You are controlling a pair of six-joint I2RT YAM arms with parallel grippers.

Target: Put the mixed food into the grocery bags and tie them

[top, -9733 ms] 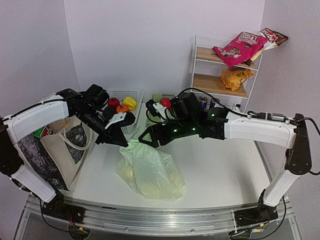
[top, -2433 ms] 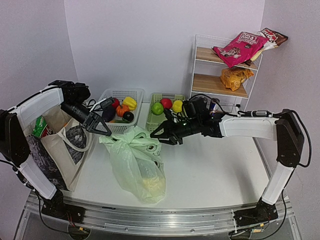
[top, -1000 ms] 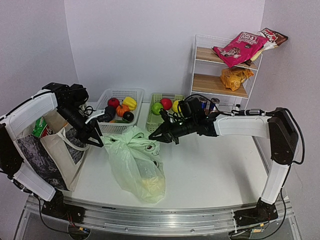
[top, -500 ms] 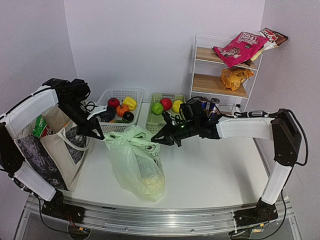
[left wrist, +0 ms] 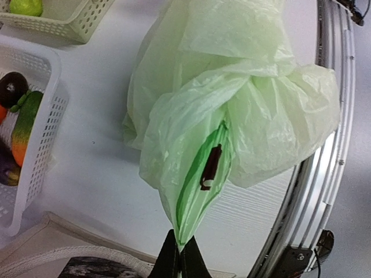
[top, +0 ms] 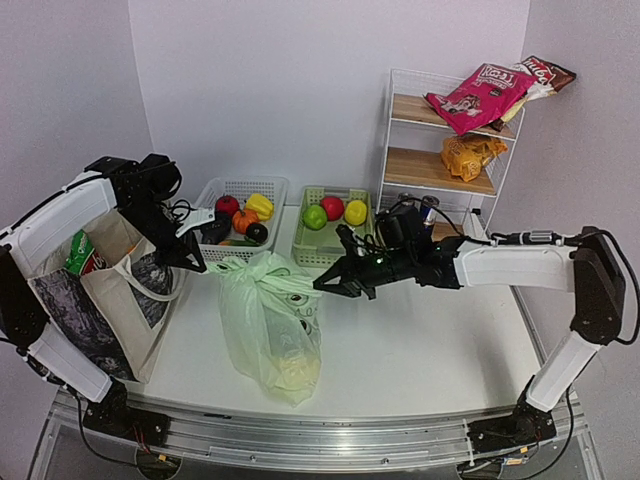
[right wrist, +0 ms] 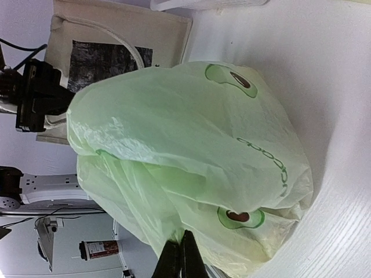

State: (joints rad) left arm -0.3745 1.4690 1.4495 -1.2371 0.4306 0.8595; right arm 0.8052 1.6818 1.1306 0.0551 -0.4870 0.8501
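The left pincer (top: 198, 264) is pressed together on a thin twisted strip of pale-green plastic, one handle of the plastic bag (top: 268, 320); the left wrist view shows its tips (left wrist: 178, 262) nipping the very end of that strip. The right pincer (top: 322, 287) is likewise pressed together on the other handle, with film bunched at its tips (right wrist: 181, 253). Between them the bag's top is drawn out sideways, each handle pulled toward its own arm, while the body of the bag sits on the desk (top: 430, 340) in front of the white basket (top: 240, 185) and the green basket (top: 318, 250). Something yellow shows through the film low down.

This looks like the tying step for the plastic bag, with filling done for it. The next move probably calls for opening the right pincer to let go of its handle.

The tote (top: 120, 290) stands at the desk's left edge, a green-and-white packet (top: 80, 255) poking from its open top.
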